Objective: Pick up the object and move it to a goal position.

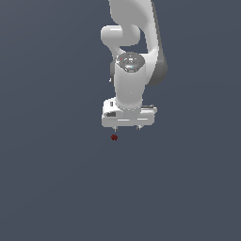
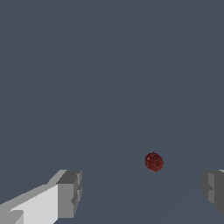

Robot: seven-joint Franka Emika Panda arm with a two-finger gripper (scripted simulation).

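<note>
Wrist view shows the tool [image 2: 140, 192] spread wide, with the object [image 2: 154, 162] lying on the table [image 2: 109, 65] just beyond the gap and nearer one finger. If the tool closes off-centre, that finger may nudge the blob away.

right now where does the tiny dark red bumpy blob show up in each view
Exterior view: the tiny dark red bumpy blob lies on the grey floor just below the white gripper, under its finger on the exterior view's left.
Wrist view: the blob sits between the two grey fingertips, nearer that same finger, touching neither.
Shared landmark: the gripper's open fingers, which appear near the blob in both views.
</note>
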